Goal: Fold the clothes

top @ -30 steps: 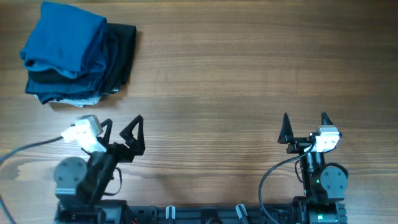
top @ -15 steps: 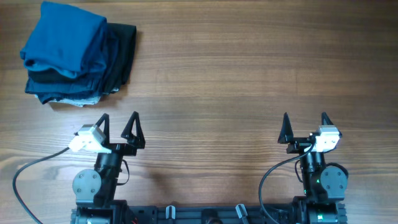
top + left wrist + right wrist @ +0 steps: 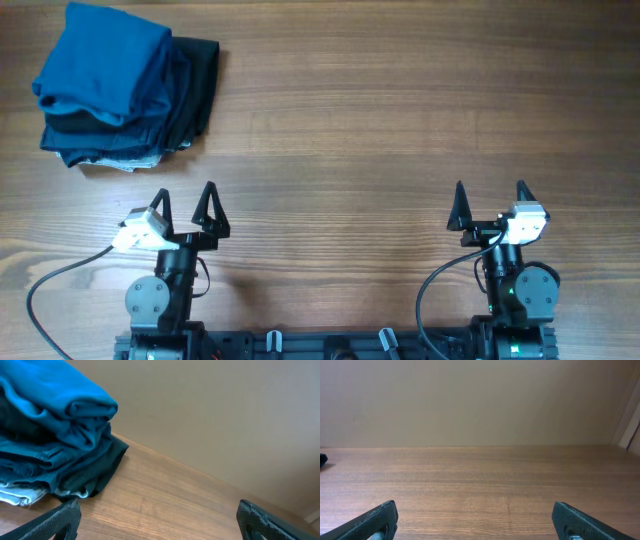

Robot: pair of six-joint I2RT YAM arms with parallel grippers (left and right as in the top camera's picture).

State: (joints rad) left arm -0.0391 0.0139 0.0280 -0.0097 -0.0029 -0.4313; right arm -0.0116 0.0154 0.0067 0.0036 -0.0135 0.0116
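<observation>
The clothes, a bright blue shirt (image 3: 105, 60), lie bundled on top of a stack at the table's far left corner. In the left wrist view the blue shirt (image 3: 55, 387) fills the upper left. My left gripper (image 3: 184, 200) stands open near the front edge, below and to the right of the stack, with nothing between its fingers (image 3: 60, 517). My right gripper (image 3: 490, 198) is open at the front right, far from the shirt, over bare wood. The right wrist view shows its fingers (image 3: 570, 517) wide apart and empty.
Under the blue shirt lie darker garments: navy folds (image 3: 100, 140) and a black piece (image 3: 195, 85) sticking out to the right. The wooden table (image 3: 380, 110) stretches from the stack to the right. A pale wall (image 3: 470, 400) stands behind the far edge.
The left arm has swung from a slanted pose to pointing straight toward the far edge, its gripper shifting slightly left. The right arm and the stack have not moved.
</observation>
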